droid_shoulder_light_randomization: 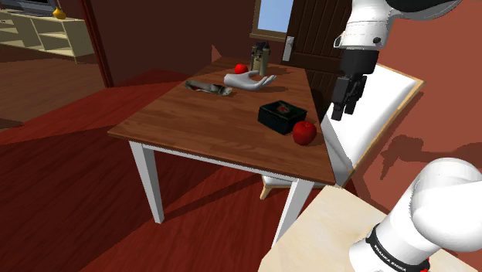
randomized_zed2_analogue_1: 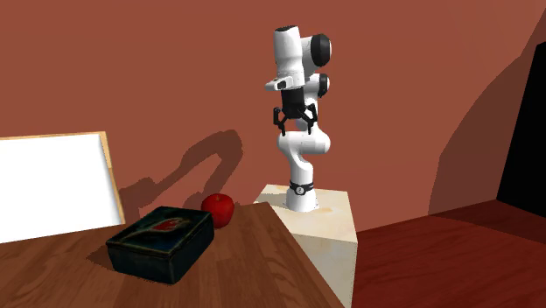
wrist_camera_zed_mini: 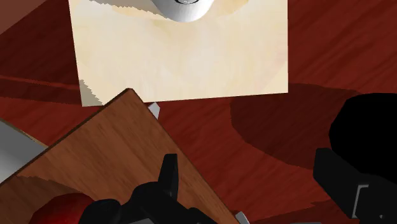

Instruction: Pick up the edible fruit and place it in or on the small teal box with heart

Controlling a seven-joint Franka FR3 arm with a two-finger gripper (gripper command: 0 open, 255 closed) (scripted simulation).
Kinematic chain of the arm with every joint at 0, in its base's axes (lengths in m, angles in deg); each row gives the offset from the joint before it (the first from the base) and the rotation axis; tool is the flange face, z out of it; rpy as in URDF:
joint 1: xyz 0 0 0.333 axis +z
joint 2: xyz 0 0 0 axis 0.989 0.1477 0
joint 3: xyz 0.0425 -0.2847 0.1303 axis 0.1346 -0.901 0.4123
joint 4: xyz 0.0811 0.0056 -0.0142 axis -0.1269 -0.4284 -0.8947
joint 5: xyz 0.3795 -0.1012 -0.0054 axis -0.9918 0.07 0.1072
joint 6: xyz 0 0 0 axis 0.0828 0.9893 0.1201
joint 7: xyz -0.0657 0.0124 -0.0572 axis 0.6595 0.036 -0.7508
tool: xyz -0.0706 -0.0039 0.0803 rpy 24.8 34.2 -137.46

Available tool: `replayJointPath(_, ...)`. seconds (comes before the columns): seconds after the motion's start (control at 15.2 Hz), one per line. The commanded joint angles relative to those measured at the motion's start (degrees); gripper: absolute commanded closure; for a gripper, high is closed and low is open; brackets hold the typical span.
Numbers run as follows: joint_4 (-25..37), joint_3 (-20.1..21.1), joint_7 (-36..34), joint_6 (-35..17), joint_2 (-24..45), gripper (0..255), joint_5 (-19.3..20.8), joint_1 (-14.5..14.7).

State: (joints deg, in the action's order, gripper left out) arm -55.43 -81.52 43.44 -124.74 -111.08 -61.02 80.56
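The red apple (droid_shoulder_light_randomization: 304, 132) lies near the corner of the table (droid_shoulder_light_randomization: 178, 124) closest to the stand (droid_shoulder_light_randomization: 324, 232), just beside the dark teal box (droid_shoulder_light_randomization: 282, 116) with a red heart on its lid. The gripper (droid_shoulder_light_randomization: 344, 100) hangs high beyond this table edge; its fingers stand apart and hold nothing.

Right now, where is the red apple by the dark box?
In the shoulder view, the round red apple sits near the brown wooden table's right corner, just beside the dark teal box.
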Motion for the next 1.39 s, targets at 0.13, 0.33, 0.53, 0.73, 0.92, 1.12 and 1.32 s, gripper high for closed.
replayJointPath(0.13,-0.6,-0.5,-1.1,-3.7,2.5,0,0.8,-1.3)
replayJointPath(0.33,-0.9,-1.3,-2.9,-9.2,6.4,0,1.9,-3.3)
replayJointPath(0.53,-0.8,-2.3,-4.7,-14.4,10.6,0,2.9,-5.2)
replayJointPath(0.73,-0.2,-3.3,-6.5,-19.3,15.0,0,3.9,-7.0)
replayJointPath(0.92,0.9,-4.5,-8.3,-24.0,19.6,0,4.8,-8.8)
replayJointPath(1.12,2.3,-5.7,-10.2,-28.2,24.1,0,5.5,-10.5)
replayJointPath(1.32,4.2,-7.0,-11.9,-32.2,28.7,0,6.1,-12.1)
